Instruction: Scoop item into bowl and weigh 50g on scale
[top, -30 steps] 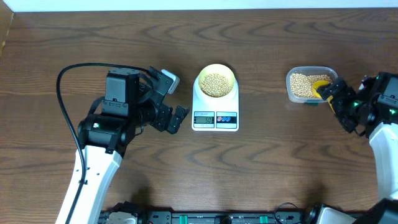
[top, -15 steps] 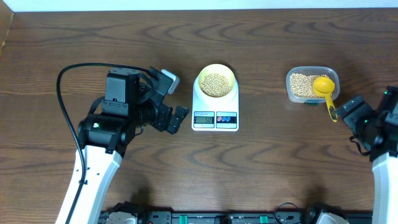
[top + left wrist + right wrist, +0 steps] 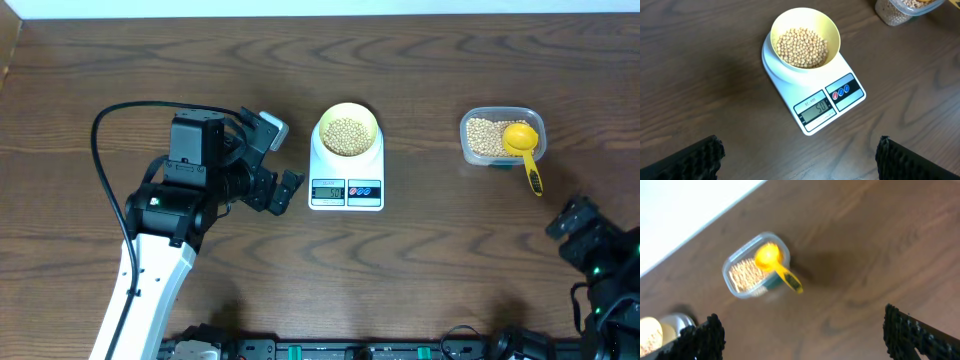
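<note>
Down at right, the right hand [image 3: 568,220], fingers apart, has backed off the scoop [image 3: 520,138].

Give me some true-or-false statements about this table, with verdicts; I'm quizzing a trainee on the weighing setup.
1. The bowl stands on the scale. True.
2. The bowl is empty. False: it holds beans.
3. The right gripper holds the scoop. False: the scoop rests with its head in the tub, and the gripper is open, apart from it.
4. The left gripper is open and holds nothing. True.
5. The scale's display is blank. False: it reads 50.
</note>
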Controlling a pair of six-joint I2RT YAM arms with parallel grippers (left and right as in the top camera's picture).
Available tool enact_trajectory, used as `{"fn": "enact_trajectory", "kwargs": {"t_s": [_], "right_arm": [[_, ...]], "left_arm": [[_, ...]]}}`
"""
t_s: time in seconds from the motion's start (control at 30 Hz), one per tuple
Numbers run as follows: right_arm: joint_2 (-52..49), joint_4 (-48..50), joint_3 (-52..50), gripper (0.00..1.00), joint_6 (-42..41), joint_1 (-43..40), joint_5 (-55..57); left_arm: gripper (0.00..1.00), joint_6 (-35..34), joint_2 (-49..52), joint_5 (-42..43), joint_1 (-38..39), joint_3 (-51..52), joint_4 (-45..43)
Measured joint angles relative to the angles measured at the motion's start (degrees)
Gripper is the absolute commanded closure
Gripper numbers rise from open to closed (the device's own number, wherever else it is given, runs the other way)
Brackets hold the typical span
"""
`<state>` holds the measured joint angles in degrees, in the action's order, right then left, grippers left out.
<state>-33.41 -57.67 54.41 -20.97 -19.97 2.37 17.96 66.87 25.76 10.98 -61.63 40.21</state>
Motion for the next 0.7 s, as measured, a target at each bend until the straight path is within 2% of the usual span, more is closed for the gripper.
{"fn": "enact_trajectory", "kwargs": {"t_s": [0.3,0.7], "right_arm": [[0.00,-10.21,0.00,0.01,0.66,0.00,0.02],[0.00,-11.50,0.00,0.01,0.66,0.00,0.02]], "left_arm": [[0.00,0.02,0.00,0.00,0.00,0.00,0.00],[0.00,0.02,0.00,0.00,0.00,0.00,0.00]]}}
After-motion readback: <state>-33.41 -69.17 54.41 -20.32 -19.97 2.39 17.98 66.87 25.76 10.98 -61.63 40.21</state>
